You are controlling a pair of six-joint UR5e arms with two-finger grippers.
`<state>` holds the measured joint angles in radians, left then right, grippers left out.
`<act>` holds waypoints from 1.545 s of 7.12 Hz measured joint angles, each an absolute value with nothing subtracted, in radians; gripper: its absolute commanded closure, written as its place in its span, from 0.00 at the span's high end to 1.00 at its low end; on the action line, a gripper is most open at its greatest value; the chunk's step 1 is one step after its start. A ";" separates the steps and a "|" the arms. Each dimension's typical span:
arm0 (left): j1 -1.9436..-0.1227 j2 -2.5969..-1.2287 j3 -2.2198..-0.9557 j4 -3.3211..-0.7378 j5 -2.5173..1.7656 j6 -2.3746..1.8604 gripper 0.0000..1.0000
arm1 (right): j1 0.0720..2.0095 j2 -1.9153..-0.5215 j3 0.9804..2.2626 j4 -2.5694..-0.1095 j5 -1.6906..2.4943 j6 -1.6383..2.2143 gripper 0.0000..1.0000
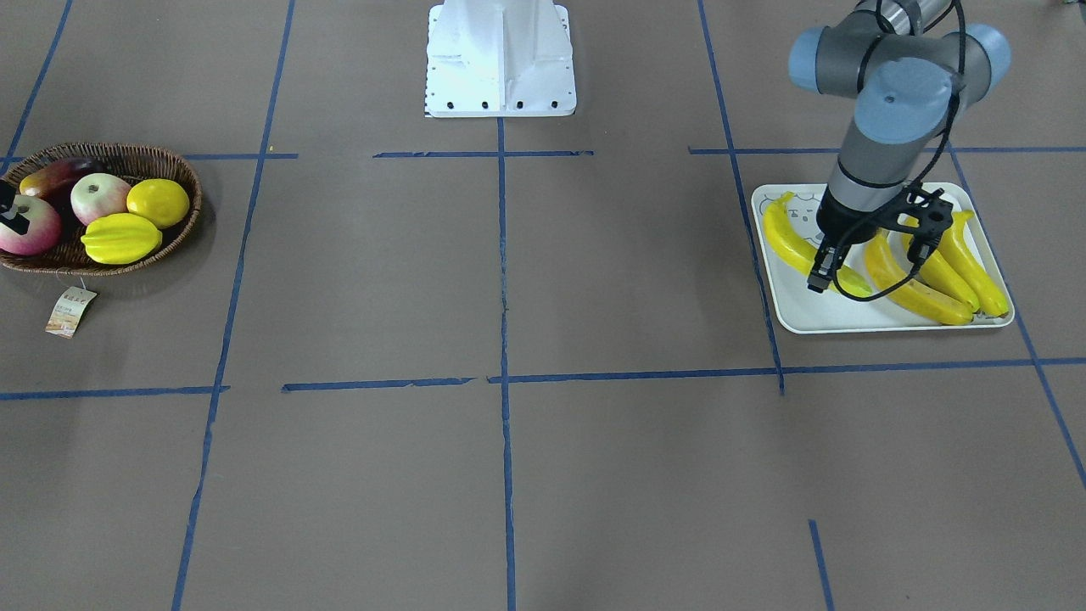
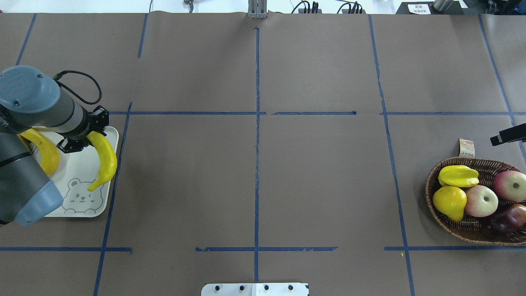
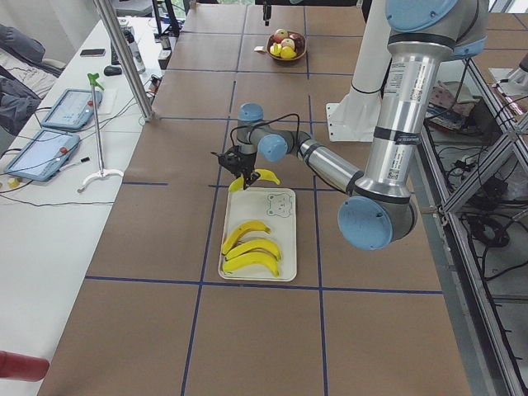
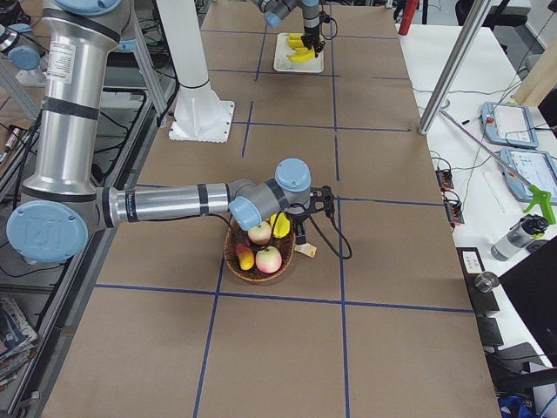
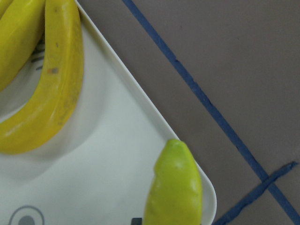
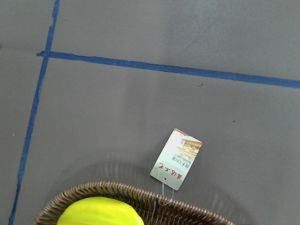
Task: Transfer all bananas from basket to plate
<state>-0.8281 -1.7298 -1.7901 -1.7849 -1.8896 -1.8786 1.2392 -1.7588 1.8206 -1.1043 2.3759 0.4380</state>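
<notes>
While the left hand (image 2: 84, 139) is clamped on the fourth banana (image 2: 106, 158) near its greenish tip, the fruit hangs just above the plate (image 2: 96, 211), along the plate edge that faces the table's middle. In the left wrist view its greenish tip sits over a plate corner. The plate is at the left end of the table (image 2: 263, 185), close to that edge. Three other bananas (image 1: 912, 293) lie side by side on the plate, at the end away from the bear drawing (image 2: 78, 196).

Table middle: only blue tape lines (image 2: 257, 164).

Right end: the basket (image 2: 464, 234) is near the right edge, with the paper tag (image 2: 466, 148) on the table just beside its rim. In it are a starfruit (image 2: 458, 176), a lemon (image 2: 450, 201), two apples (image 2: 481, 200) and a dark red fruit (image 2: 507, 218). No banana is seen there. The right hand (image 2: 499, 139) hovers by the tag at the basket rim. Its fingers are apart.

Handling, my read: the bananas look glossy and hard, likely plastic replicas. That makes them light, stiff and not fragile, but smooth and rounded, so slippery. The best hold is across the thick middle, closing on the narrow width. An end grip like this one lets the long body swing or pivot. It should go low before release so it doesn't roll over the nearby plate rim. Setting this one down should finish the task.
</notes>
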 measured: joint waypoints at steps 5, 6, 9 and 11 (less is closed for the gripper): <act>-0.930 -1.655 -1.538 -2.138 -1.897 -1.856 1.00 | 1.249 -1.761 1.827 -1.108 2.379 0.420 1.00; -0.939 -1.634 -1.528 -2.172 -1.899 -1.831 1.00 | 1.250 -1.761 1.829 -1.108 2.379 0.420 1.00; -0.981 -1.623 -1.531 -2.195 -1.974 -1.785 1.00 | 1.251 -1.764 1.830 -1.108 2.379 0.420 1.00; -1.064 -1.624 -1.545 -2.192 -2.123 -1.732 1.00 | 1.251 -1.764 1.828 -1.108 2.379 0.420 1.00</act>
